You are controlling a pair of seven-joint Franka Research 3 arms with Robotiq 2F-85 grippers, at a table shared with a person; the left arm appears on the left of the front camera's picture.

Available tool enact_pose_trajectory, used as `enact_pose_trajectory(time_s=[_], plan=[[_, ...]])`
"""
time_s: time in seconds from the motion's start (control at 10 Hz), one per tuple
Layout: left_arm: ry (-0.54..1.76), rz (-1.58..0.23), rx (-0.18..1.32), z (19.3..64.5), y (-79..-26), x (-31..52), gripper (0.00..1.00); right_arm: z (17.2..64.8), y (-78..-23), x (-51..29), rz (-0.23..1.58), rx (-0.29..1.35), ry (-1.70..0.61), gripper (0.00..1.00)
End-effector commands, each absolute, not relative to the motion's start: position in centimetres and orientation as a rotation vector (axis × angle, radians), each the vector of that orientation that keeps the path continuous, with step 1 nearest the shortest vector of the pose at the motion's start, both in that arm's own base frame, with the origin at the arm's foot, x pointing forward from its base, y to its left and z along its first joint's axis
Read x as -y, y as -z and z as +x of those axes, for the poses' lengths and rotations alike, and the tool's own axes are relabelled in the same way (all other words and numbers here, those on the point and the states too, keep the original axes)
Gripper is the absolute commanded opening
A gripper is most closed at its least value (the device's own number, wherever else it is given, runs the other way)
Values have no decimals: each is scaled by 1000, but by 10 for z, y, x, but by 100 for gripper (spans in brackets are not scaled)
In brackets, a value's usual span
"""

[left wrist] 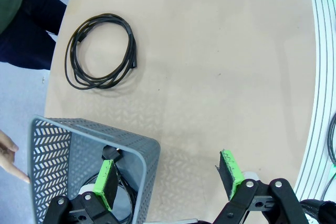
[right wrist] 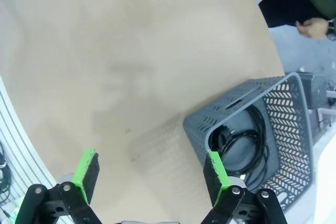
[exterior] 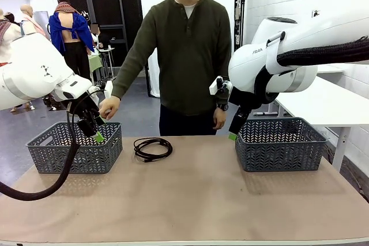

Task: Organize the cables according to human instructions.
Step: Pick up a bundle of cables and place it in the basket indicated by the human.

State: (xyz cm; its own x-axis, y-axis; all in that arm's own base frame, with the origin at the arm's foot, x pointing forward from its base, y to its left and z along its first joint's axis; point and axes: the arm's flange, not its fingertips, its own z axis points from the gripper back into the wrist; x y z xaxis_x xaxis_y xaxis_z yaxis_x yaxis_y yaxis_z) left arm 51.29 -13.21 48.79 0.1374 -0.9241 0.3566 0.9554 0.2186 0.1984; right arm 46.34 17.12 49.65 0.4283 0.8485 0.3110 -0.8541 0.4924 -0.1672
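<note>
The left tool (left wrist: 170, 179) is spread wide and holds nothing. It hangs over the near corner of the left basket (exterior: 75, 148), with one green finger (left wrist: 107, 182) above the inside of the basket and the other above the bare worktop (exterior: 190, 200). The right tool (right wrist: 152, 177) is also spread wide and empty, poised above the corner of the right basket (exterior: 279, 145); one finger sits over the basket's rim, the other over the worktop.

Two grey mesh baskets stand on the worktop, one at each side. One coiled black cable (exterior: 153, 148) lies loose on the worktop between them, nearer the left basket. In the right wrist view, coiled cable (right wrist: 247, 148) lies inside the right basket; how many loops cannot be told. In the left wrist view, a dark cable with a plug (left wrist: 111, 154) shows inside the left basket.

A person stands at the far side, one hand (exterior: 108, 108) held over the left basket, the other hand (exterior: 219, 118) hanging at their side.
</note>
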Motion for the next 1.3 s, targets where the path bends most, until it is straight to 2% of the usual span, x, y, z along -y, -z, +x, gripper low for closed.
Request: enact_pose_trajectory(time_s=[0.0,1.2], plan=[[1360,-91,445,513,-490,132,100,464,-496,-171,9,370,-1063,100],[1362,-83,448,513,-488,132,100,464,-496,-171,9,370,-1063,100]])
